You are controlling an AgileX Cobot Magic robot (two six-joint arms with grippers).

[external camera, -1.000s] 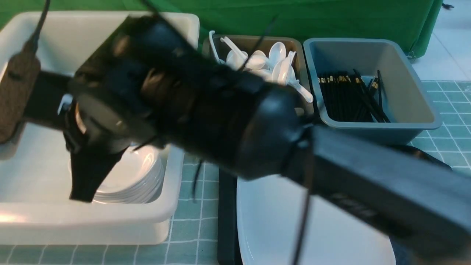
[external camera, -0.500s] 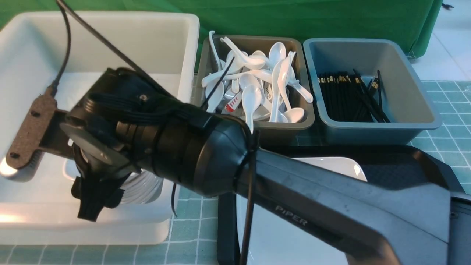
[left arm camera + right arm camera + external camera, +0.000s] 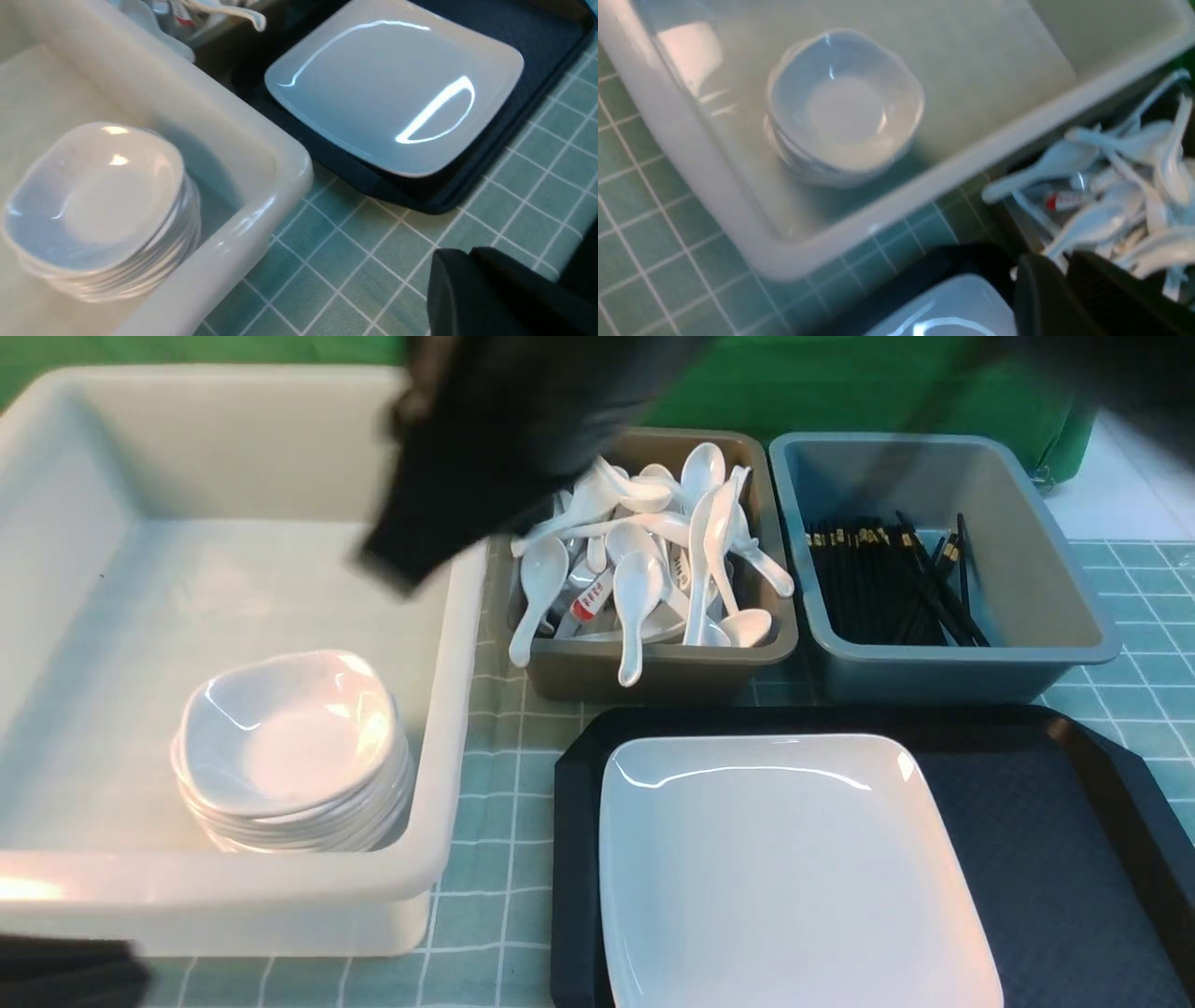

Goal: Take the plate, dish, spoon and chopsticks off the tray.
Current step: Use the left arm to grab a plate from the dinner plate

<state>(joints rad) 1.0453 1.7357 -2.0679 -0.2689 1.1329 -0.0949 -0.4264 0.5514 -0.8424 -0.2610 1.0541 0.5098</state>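
Lying flat on the left half of the tray (image 3: 1055,840), the plate (image 3: 794,868) is the only item seen on it. Small bowls (image 3: 289,747) sit stacked in the white tub (image 3: 448,709), evidently sorted by kind. The right claw (image 3: 1059,261), raised beside tub and spoon bin (image 3: 653,667), is narrow and empty. The left claw (image 3: 467,254) is closed and empty, high over the tabletop (image 3: 355,242). Judged: plate awaits removal.
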